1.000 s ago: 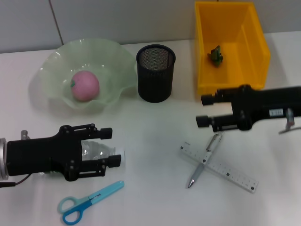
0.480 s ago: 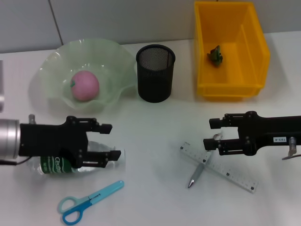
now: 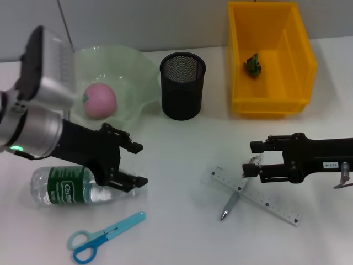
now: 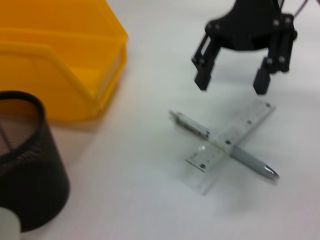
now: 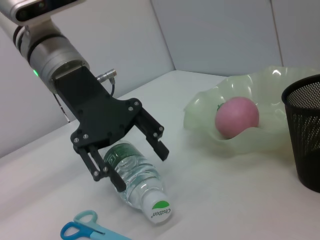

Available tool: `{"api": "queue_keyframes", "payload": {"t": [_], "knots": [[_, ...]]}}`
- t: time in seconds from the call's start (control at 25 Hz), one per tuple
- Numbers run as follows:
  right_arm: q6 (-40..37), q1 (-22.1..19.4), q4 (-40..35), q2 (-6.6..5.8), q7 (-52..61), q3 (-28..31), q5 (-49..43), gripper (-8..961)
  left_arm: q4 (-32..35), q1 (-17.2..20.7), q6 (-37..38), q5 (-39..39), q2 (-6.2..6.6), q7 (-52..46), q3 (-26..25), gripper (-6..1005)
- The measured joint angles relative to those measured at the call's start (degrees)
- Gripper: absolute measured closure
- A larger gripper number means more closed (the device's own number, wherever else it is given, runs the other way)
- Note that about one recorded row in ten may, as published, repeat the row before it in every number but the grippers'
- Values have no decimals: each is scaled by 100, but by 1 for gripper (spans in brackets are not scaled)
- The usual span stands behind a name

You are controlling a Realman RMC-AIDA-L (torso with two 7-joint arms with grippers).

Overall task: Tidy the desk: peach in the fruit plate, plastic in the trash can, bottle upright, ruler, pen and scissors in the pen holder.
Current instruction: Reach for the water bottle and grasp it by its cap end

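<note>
Head view: at lower left the left gripper [image 3: 137,164], jaws wide, hovers over the lying clear plastic bottle with green label [image 3: 69,186]; at right the right gripper [image 3: 251,159], jaws spread, is above the silver pen [image 3: 234,197] crossing the clear plastic ruler [image 3: 259,196].

Left wrist view: pen and ruler lie crossed at centre.

Right wrist view: bottle lies at lower centre.

Bright, even overhead light; soft faint shadows fall on the white desk [image 3: 182,154]. The left wrist view is blurred, the other views sharper.
</note>
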Motion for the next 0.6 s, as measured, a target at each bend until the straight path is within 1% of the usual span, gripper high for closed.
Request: {"api": "queue_keyframes", "payload": {"t": [0.04,0.12,0.16,0.28,0.44,0.6], "knots": [[2,0,1,-4,4,-4,0,228,15,-135,-1,180,-4,-122,170,274],[6,8,2,-14,22,-18,0,228,19,-177,-2,236,-6,-170,236,274],[8,15,3,-17,27,-23,0,228,29,-317,-32,471,-11,-359,497,274],[21,30,6,-23,32,-33,0,228,32,-467,-82,690,-19,-581,776,274],[69,38,8,-27,34,-40,0,227,13,-622,-148,950,-45,-800,1001,274],[79,45,8,-27,33,-40,0,227,-25,-664,-232,1014,-54,-865,1103,274]]}}
